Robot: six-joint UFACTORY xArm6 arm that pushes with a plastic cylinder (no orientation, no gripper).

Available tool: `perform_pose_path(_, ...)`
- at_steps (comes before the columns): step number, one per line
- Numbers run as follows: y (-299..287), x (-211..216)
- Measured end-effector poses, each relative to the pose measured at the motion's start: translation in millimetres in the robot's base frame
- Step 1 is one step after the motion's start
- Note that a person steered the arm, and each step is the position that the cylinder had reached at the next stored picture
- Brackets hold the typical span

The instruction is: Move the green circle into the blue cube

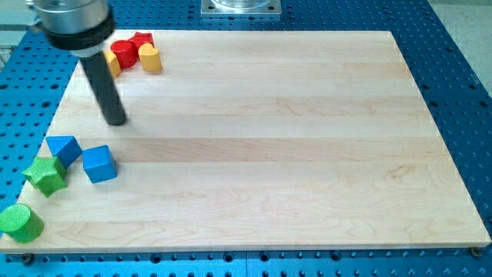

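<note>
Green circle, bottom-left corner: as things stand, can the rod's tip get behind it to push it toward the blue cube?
Probably, but it is awkward. My tip stands above the blue cube, while the green circle sits at the board's bottom-left corner, leaving little board behind it. The green star and the blue triangular block crowd the direct way.

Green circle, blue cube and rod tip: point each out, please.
green circle (pixel 20 221), camera view, its round top face.
blue cube (pixel 99 164), camera view, middle of the block.
my tip (pixel 115 121), camera view, the rod's very end, above the blue blocks.
</note>
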State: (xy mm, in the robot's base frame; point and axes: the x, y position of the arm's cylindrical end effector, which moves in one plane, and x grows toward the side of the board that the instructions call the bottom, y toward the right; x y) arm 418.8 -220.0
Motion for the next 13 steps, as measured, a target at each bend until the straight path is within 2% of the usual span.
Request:
perform_pose_path(1, -29, 16)
perform_pose_path(2, -30, 51)
perform_pose_path(3, -26, 61)
perform_pose_path(4, -18, 41)
perform_pose_path(6, -47, 7)
perform_pose_path(7, -83, 19)
perform_pose_path(8, -85, 20)
perform_pose_path(10, -79, 86)
perform_pose_path(12, -60, 85)
perform_pose_path(13, -84, 75)
